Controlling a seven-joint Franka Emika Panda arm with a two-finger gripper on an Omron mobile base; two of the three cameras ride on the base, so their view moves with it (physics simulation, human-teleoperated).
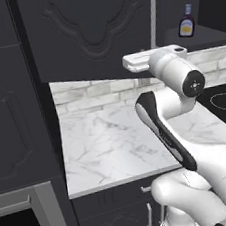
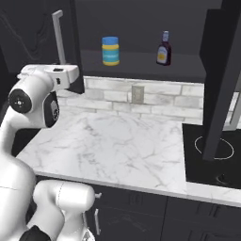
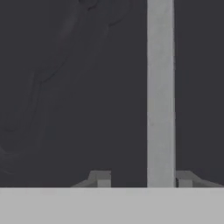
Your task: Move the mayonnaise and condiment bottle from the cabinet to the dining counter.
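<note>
Robot hand at the near-black cabinet door's handle, both task items on the shelf.

The hand (image 3: 142, 179), fingers apart, straddles the upright silver bar handle (image 3: 160, 92). The right base view shows the blue-lidded yellow mayonnaise jar (image 2: 110, 51) and dark brown condiment bottle (image 2: 164, 48) upright, well apart, on the dark shelf (image 2: 136, 62), to the hand's right; the left base view shows the bottle alone.

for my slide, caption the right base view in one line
Franka arm's hand at the cabinet door's silver handle; mayonnaise and condiment bottle wait on the open shelf.
</note>
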